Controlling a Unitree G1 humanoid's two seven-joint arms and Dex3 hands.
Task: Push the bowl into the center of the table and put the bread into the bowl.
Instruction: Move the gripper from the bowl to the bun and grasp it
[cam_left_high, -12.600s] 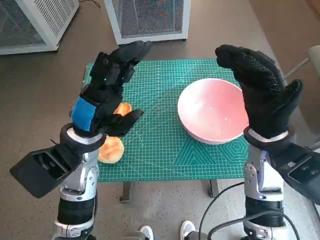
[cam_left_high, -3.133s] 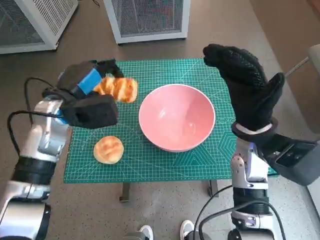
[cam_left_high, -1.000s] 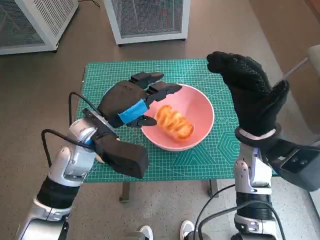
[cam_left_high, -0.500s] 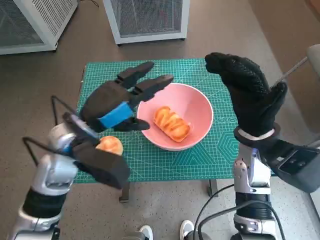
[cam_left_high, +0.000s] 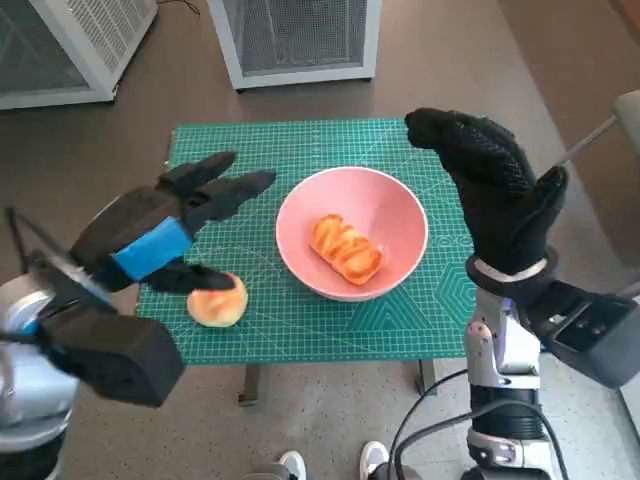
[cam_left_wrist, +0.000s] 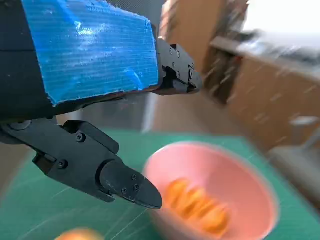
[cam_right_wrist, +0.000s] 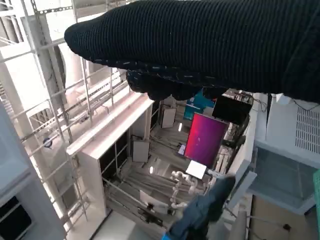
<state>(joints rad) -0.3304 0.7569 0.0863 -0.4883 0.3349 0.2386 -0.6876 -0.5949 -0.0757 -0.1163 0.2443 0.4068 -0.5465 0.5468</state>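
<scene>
Bread (cam_left_high: 346, 249), a ridged golden loaf, lies inside the pink bowl (cam_left_high: 400, 215), and the bowl sits near the middle of the green cutting mat (cam_left_high: 300, 150) that covers my small table. A second piece, a round bun (cam_left_high: 217, 300), rests on the mat near its front left edge, well apart from the bowl.

My left hand (cam_left_high: 160, 230) hangs above the left part of the mat with its fingers spread and pointing toward the bowl; it holds nothing, and its thumb reaches down close over the bun, though I cannot tell whether it touches. From the left wrist camera I see the blue tape on its back, a black fingertip (cam_left_wrist: 131, 185) in front of the blurred bowl (cam_left_wrist: 250, 175), and the orange bread (cam_left_wrist: 197, 207) lying in it.

My right hand (cam_left_high: 495, 185), in its black knitted glove, is raised upright just beside the bowl's right rim, fingers extended and together, thumb apart, empty. The right wrist camera shows only the glove (cam_right_wrist: 210, 45) as a dark band across a bright hall.

Two white mesh-fronted cabinets (cam_left_high: 295, 35) stand on the floor beyond the table.
</scene>
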